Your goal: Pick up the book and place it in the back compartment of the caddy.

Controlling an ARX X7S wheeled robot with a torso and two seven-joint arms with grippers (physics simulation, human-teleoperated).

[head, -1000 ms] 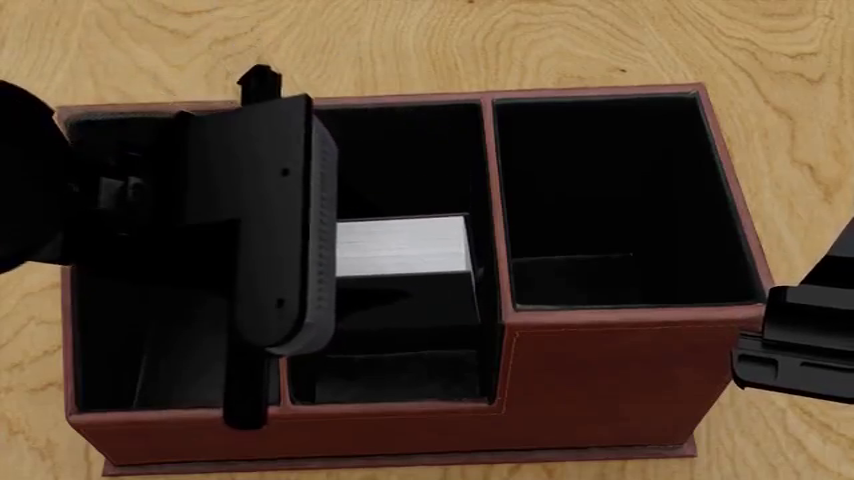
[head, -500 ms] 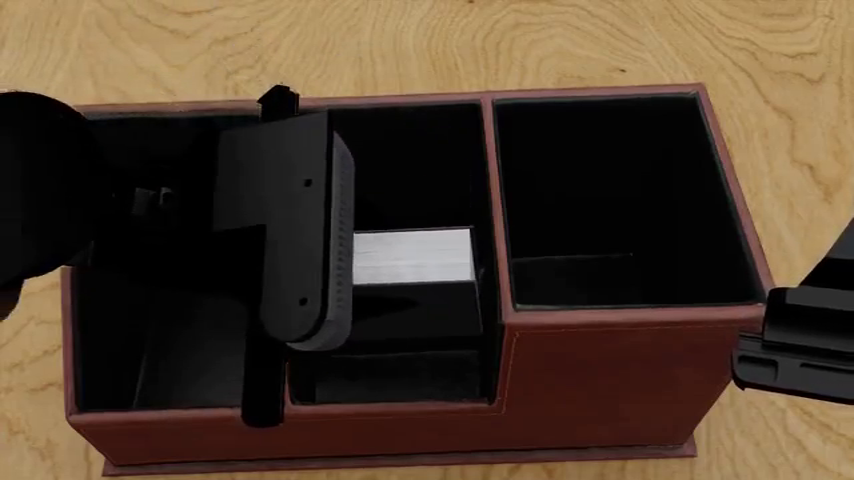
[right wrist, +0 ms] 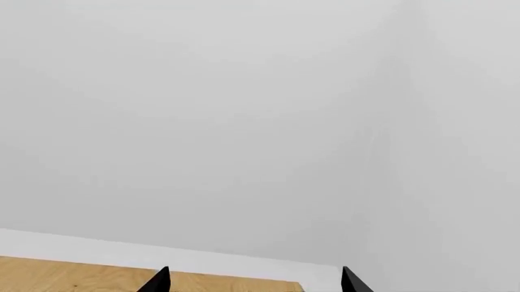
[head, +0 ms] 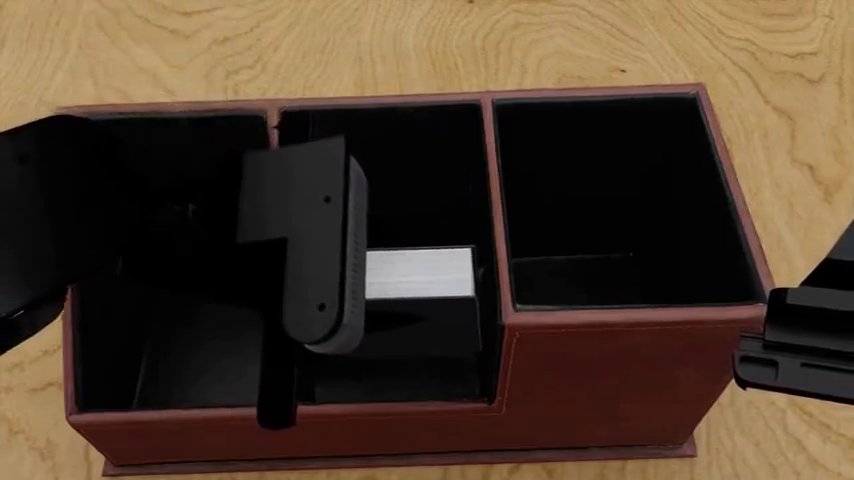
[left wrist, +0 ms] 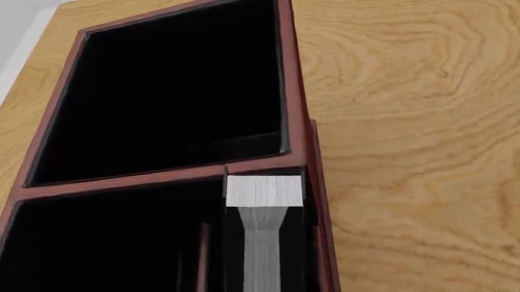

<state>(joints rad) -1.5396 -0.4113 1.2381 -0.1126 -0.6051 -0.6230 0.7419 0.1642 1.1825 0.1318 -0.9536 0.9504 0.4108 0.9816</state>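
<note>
Spanning most of the head view, the wooden table [head: 160, 40] carries the caddy [head: 601, 380], a red-brown box with black-lined cells. Over its left and middle cells hangs the left gripper [head: 314, 260]; whether its jaws are spread or pinching cannot be told. Beside it, the book [head: 418, 274] stands inside the middle back cell, white page edges up. At the caddy's right, the right gripper [right wrist: 253, 281] shows two tips set apart, holding nothing.

The left gripper [head: 310, 290] moved right; the book [head: 419, 274] apparently sank deeper.
</note>
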